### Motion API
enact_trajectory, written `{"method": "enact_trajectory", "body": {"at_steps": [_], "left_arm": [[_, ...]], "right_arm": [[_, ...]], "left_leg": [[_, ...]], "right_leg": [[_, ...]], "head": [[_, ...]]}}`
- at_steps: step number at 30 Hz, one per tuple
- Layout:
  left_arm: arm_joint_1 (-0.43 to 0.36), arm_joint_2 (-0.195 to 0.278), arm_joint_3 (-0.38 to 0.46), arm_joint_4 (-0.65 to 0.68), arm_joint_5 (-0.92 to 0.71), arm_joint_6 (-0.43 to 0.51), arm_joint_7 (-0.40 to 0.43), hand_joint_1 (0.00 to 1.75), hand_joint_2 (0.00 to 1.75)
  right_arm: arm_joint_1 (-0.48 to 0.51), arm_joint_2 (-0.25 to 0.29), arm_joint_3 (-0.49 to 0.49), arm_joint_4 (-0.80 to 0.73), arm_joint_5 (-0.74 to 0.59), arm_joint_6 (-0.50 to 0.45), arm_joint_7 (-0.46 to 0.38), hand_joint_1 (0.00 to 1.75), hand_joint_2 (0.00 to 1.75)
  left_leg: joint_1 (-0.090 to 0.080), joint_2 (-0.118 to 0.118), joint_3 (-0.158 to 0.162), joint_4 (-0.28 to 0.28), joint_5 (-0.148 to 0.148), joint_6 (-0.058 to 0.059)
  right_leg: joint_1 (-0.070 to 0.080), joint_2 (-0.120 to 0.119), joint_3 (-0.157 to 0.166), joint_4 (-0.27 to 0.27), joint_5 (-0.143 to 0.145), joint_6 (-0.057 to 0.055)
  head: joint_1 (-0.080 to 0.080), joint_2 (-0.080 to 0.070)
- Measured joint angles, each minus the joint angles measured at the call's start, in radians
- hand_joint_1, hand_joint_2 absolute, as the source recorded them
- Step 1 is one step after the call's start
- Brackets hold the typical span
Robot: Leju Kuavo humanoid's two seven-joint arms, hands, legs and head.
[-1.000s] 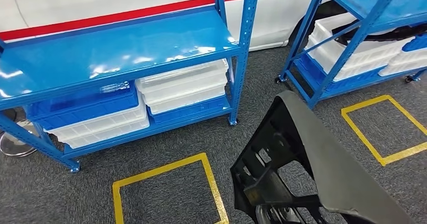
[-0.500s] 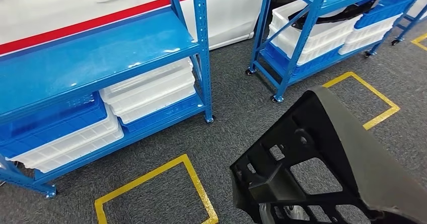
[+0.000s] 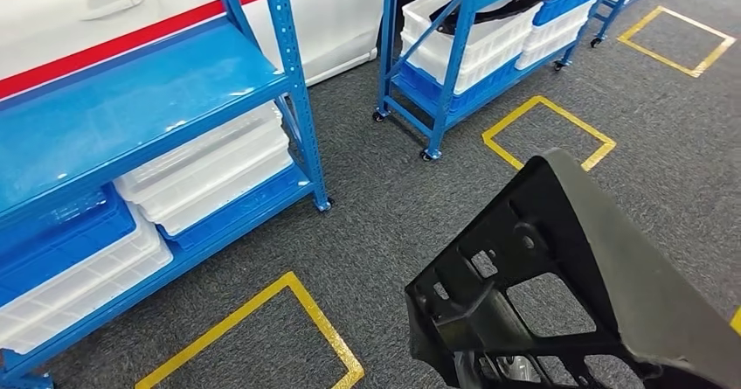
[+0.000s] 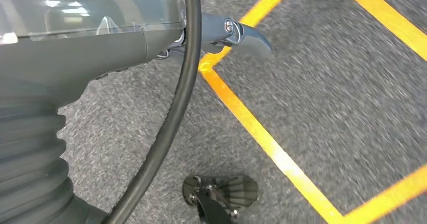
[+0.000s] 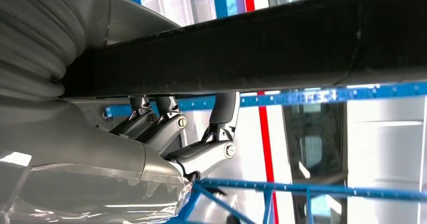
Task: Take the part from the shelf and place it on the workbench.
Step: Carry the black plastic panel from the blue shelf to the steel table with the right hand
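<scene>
Blue shelf at 10 o'clock, white bins stacked on its lower level. Second blue shelf at 1 o'clock. Black part at 5 o'clock, carried above the grey carpet. Right hand curls its fingers around the part's edge. Left hand over the yellow floor tape; grip state cannot be told.

Three blue shelves; three yellow floor squares; one black part (large).
</scene>
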Motion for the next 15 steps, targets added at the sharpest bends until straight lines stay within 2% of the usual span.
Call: {"method": "enact_trajectory", "body": {"at_steps": [1, 2, 4, 5, 7, 9, 10, 11, 12, 13, 14, 15], "left_arm": [[0.0, 0.0, -0.001, 0.0, 0.0, 0.0, 0.0, 0.0, 1.75], [-0.001, 0.0, -0.001, 0.0, 0.0, -0.001, 0.0, 0.0, 1.75], [-0.004, -0.001, -0.001, 0.0, 0.0, -0.001, 0.001, 0.0, 1.75], [-0.006, -0.001, -0.001, 0.0, 0.0, -0.001, 0.002, 0.0, 1.75], [-0.008, -0.002, -0.002, 0.0, 0.0, -0.001, 0.004, 0.0, 1.75], [-0.004, -0.002, -0.002, 0.0, 0.0, -0.002, 0.006, 0.0, 1.75], [-0.002, -0.001, -0.002, 0.0, 0.001, -0.002, 0.007, 0.0, 1.75], [0.001, -0.001, -0.002, 0.0, 0.001, -0.002, 0.008, 0.0, 1.75], [0.002, -0.001, -0.002, 0.0, 0.001, -0.002, 0.009, 0.0, 1.75], [0.002, -0.002, -0.002, 0.0, 0.001, -0.002, 0.009, 0.0, 1.75], [0.002, -0.002, -0.002, 0.0, 0.001, -0.002, 0.009, 0.0, 1.75], [0.002, -0.002, -0.002, 0.0, 0.001, -0.002, 0.009, 0.0, 1.75]], "right_arm": [[0.0, 0.0, 0.0, -0.001, 0.002, 0.001, 0.0, 1.75, 1.75], [0.001, 0.001, -0.001, -0.003, 0.003, 0.002, 0.0, 1.75, 1.75], [0.003, 0.002, -0.003, -0.004, 0.007, 0.002, 0.001, 1.75, 1.75], [0.005, 0.003, -0.003, -0.005, 0.01, 0.002, 0.001, 1.75, 1.75], [0.006, 0.005, -0.005, -0.007, 0.017, 0.002, 0.003, 1.75, 1.75], [0.005, 0.009, -0.005, -0.009, 0.021, 0.001, 0.005, 1.75, 1.75], [0.005, 0.01, -0.005, -0.009, 0.021, 0.001, 0.006, 1.75, 1.75], [0.006, 0.011, -0.005, -0.009, 0.022, 0.001, 0.007, 1.75, 1.75], [0.007, 0.011, -0.005, -0.009, 0.023, 0.001, 0.008, 1.75, 1.75], [0.008, 0.011, -0.006, -0.009, 0.023, 0.001, 0.009, 1.75, 1.75], [0.008, 0.011, -0.006, -0.009, 0.025, 0.001, 0.01, 1.75, 1.75], [0.009, 0.011, -0.006, -0.009, 0.027, 0.001, 0.01, 1.75, 1.75]], "left_leg": [[-0.002, 0.009, 0.0, 0.004, -0.004, -0.007], [-0.003, 0.017, 0.002, 0.007, -0.008, -0.013], [-0.003, 0.033, 0.007, 0.009, -0.009, -0.024], [0.0, 0.031, 0.009, 0.011, -0.013, -0.03], [0.006, -0.007, -0.007, 0.051, -0.048, -0.038], [0.008, -0.056, -0.057, 0.168, -0.116, -0.04], [0.008, -0.066, -0.088, 0.235, -0.143, -0.04], [0.008, -0.07, -0.111, 0.284, -0.155, -0.04], [0.008, -0.073, -0.12, 0.297, -0.146, -0.038], [0.008, -0.076, -0.11, 0.271, -0.118, -0.035], [0.008, -0.086, -0.085, 0.212, -0.078, -0.032], [0.009, -0.112, -0.056, 0.146, -0.045, -0.027]], "right_leg": [[0.002, -0.014, 0.03, -0.053, 0.014, -0.004], [0.006, -0.021, 0.043, -0.08, 0.018, -0.01], [0.01, -0.007, 0.041, -0.088, 0.018, -0.024], [0.01, 0.001, 0.04, -0.09, 0.02, -0.031], [0.008, 0.019, 0.039, -0.096, 0.026, -0.045], [0.009, 0.037, 0.037, -0.097, 0.03, -0.053], [0.01, 0.049, 0.035, -0.097, 0.03, -0.055], [0.012, 0.061, 0.034, -0.096, 0.031, -0.056], [0.014, 0.075, 0.034, -0.094, 0.031, -0.057], [0.015, 0.088, 0.034, -0.093, 0.031, -0.057], [0.015, 0.102, 0.035, -0.091, 0.031, -0.057], [0.014, 0.115, 0.035, -0.09, 0.031, -0.056]], "head": [[0.0, 0.0], [0.0, 0.0], [0.0, 0.0], [0.0, 0.0], [0.0, 0.0], [0.0, 0.0], [0.0, 0.0], [0.0, 0.0], [0.0, 0.0], [0.0, 0.0], [0.0, 0.0], [0.0, 0.0]]}}
